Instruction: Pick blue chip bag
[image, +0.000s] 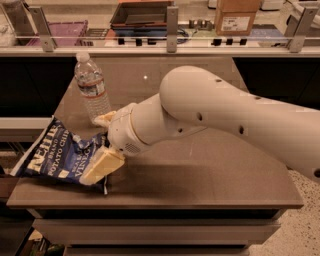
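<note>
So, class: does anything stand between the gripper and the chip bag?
Nothing visible does. The gripper is open at the right end of the bag; the bottle stands just behind it, not between.

The crinkly dark navy-blue chip bag (52, 160) with white lettering looks like thin, glossy plastic film, heavily creased. It lies at 8 o'clock on the smooth brown table top (200, 170), which is matt with a faint sheen. The clear water bottle (92, 92) at 10 o'clock is shiny ribbed plastic. The gripper (94, 149), at 9 o'clock over the bag's right edge, has spread fingers (102, 165) of matt cream plastic. The rounded white arm shell (225, 115) is smooth, satin-finished plastic.
</note>
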